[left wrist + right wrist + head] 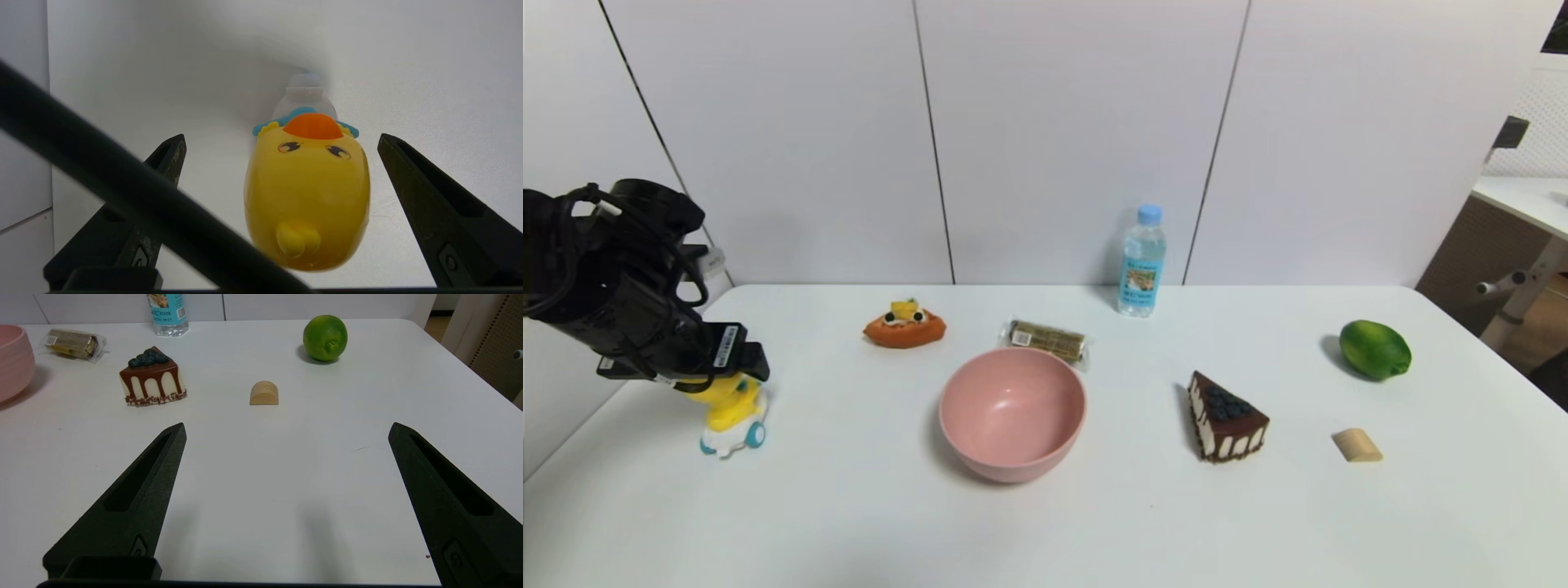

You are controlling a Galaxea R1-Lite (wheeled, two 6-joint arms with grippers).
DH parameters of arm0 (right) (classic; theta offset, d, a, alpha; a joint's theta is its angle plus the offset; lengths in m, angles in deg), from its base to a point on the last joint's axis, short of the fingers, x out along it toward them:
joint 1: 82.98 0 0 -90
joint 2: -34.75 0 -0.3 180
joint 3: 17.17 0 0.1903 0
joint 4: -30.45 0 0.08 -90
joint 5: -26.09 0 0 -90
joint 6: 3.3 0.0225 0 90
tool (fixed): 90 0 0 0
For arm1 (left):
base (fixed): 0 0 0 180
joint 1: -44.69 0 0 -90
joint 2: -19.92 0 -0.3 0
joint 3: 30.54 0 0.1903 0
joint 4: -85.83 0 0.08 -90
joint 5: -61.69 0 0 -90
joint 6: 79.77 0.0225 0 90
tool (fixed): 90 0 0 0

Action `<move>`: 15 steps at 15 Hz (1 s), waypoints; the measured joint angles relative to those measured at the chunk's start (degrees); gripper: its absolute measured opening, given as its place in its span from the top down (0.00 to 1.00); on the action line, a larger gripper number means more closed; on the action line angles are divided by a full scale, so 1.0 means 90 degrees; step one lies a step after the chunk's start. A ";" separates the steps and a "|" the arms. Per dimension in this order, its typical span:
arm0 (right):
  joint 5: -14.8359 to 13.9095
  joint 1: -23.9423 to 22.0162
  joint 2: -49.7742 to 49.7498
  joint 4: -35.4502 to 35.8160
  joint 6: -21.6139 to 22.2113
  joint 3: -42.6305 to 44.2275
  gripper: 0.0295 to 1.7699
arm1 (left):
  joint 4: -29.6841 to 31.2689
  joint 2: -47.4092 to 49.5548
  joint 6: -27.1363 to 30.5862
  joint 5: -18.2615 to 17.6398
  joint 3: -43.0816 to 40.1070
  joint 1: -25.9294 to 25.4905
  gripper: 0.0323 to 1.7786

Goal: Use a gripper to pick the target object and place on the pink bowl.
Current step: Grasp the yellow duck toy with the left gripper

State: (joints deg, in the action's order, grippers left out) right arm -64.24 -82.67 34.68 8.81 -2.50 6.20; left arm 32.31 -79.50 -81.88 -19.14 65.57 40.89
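The yellow duck toy (pixel 731 404) stands on its white base with blue wheels near the table's left edge. My left gripper (pixel 727 377) is down over its head. In the left wrist view the gripper (pixel 281 136) is open, and the duck's round head (pixel 306 196) sits between the two jaws with a gap on each side. A black cable crosses part of that view. The pink bowl (pixel 1013 461) stands empty at the table's middle, well to the right of the duck. My right gripper (pixel 286 428) hovers open over bare table with nothing in it; it is out of the head view.
An orange boat-shaped pastry toy (pixel 904 325), a wrapped snack bar (pixel 1047 339) and a water bottle (pixel 1141 261) stand behind the bowl. On the right are a cake slice (pixel 1225 416), a lime (pixel 1374 349) and a small wooden block (pixel 1356 445).
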 joint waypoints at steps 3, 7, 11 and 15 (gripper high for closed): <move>-0.0003 0.0003 0.0000 0.0000 0.0000 0.0000 0.03 | -0.0015 -0.0107 -0.0009 0.0000 0.0127 0.0014 0.05; 0.0000 0.0003 0.0000 0.0000 -0.0003 0.0000 0.03 | -0.0039 -0.0163 -0.0111 -0.0012 0.0192 0.0028 0.05; 0.0000 0.0000 0.0000 0.0003 -0.0003 0.0000 0.03 | -0.0107 -0.0177 -0.0225 -0.0012 0.0244 0.0084 0.05; 0.0000 0.0000 0.0000 0.0000 0.0000 0.0000 0.03 | -0.0251 -0.0187 -0.0543 -0.0011 0.0251 0.0255 0.05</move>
State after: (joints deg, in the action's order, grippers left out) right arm -64.24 -82.67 34.68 8.81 -2.50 6.20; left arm 30.06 -81.18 -86.77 -19.24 67.82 43.18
